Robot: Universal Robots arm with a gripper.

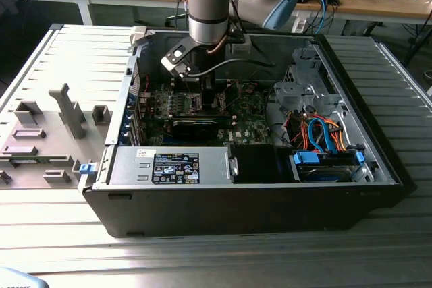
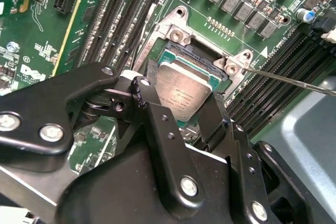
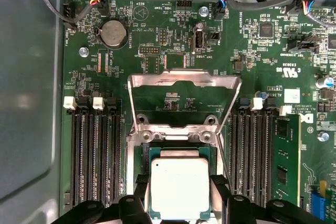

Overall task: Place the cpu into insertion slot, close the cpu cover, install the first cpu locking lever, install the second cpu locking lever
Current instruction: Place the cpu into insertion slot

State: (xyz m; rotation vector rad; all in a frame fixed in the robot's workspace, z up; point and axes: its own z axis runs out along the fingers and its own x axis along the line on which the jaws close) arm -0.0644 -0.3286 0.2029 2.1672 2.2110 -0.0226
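Pinching the cpu [image 3: 180,195] by opposite edges, the tool [image 3: 180,182] above the open insertion slot [image 3: 181,150].

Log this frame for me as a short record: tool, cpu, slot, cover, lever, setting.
tool: shut on the cpu, gripping two opposite edges
cpu: silver top up, sitting at the insertion slot
insertion slot: on the green motherboard, mostly covered by the cpu
cpu cover: open, tilted up away from the slot
locking lever: thin rod jutting out beside the slot, not latched
setting: arm reaching down into an open computer case
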